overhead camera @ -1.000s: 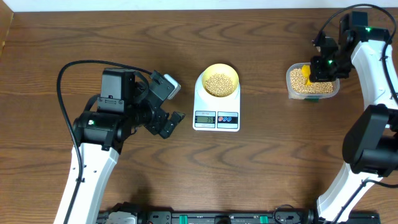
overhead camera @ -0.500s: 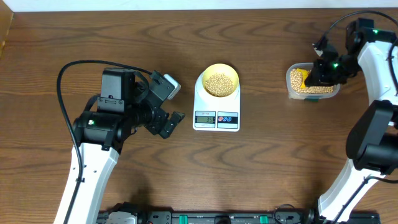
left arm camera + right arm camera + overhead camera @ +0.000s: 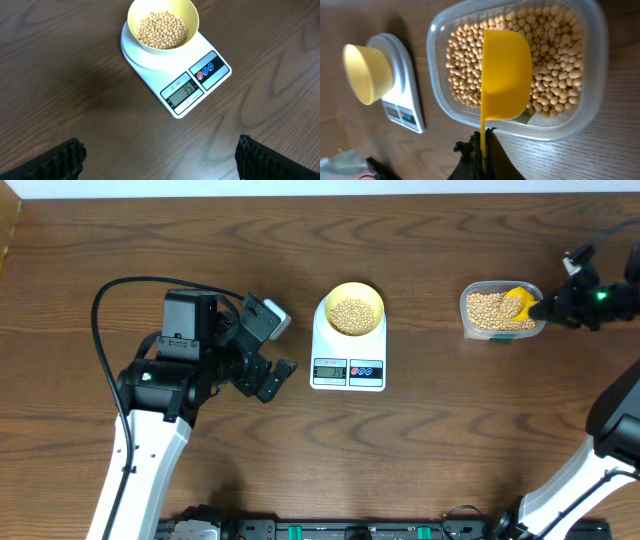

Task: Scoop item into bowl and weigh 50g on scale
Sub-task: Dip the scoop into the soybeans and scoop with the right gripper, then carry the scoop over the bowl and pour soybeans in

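Note:
The pale-yellow bowl (image 3: 353, 310) (image 3: 192, 17) stands on the white scale (image 3: 320, 340) (image 3: 145, 62) at mid-table, partly filled with tan beans (image 3: 161, 30). The display reads 35. More beans (image 3: 485, 312) (image 3: 555, 60) fill a clear plastic tub (image 3: 503, 335) (image 3: 590, 90) at the right. My right gripper (image 3: 550, 308) (image 3: 483, 145) is shut on the thin handle of a yellow scoop (image 3: 518, 302) (image 3: 506, 75), whose cup lies over the tub's right side just above the beans. No beans show on the cup's visible face. My left gripper (image 3: 272, 350) (image 3: 160, 160) hangs open left of the scale, with nothing between its fingers.
The scale has a red and two blue buttons (image 3: 205, 71) beside its display. The left arm's black cable (image 3: 110, 295) loops over the table at the left. A pale wall edge runs along the table's far side.
The right arm has pulled back to the right, swinging the scoop from the tub's left part to its right side. The left arm, bowl and scale have not moved.

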Motion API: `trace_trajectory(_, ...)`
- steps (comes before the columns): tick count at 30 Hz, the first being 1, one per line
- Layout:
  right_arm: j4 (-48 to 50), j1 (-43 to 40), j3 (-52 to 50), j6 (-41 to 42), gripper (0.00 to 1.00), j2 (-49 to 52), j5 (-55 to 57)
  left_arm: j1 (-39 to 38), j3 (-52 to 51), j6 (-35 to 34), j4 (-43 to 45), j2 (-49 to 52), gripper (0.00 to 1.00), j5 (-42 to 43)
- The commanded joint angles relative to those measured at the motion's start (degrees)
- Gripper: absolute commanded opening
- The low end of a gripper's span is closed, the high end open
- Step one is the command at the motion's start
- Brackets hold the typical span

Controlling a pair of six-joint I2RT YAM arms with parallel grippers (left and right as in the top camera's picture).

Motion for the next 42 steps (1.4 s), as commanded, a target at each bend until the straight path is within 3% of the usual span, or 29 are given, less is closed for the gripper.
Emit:
trace_trajectory(1, -1.6, -2.4, 0.5, -3.7, 0.01, 0.6, -8.3, 0.3, -0.2, 0.9, -0.1, 0.3, 0.98, 0.7)
trace_trajectory(17, -12.5, -2.9, 0.5, -16.6, 0.01, 0.6, -24.4, 0.3, -0.2, 0.9, -0.1, 0.3, 0.98, 0.7)
trace_trajectory(27, -13.6, 8.1, 0.5, -16.6, 0.01, 0.6, -26.0, 0.3, -0.2, 1.0, -0.1, 0.3, 0.98, 0.8)
trace_trajectory(42, 2.2, 27.9, 0.6, 2.8, 0.01, 0.6, -23.3, 0.3, -0.2, 0.9, -0.1, 0.3, 0.97, 0.7)
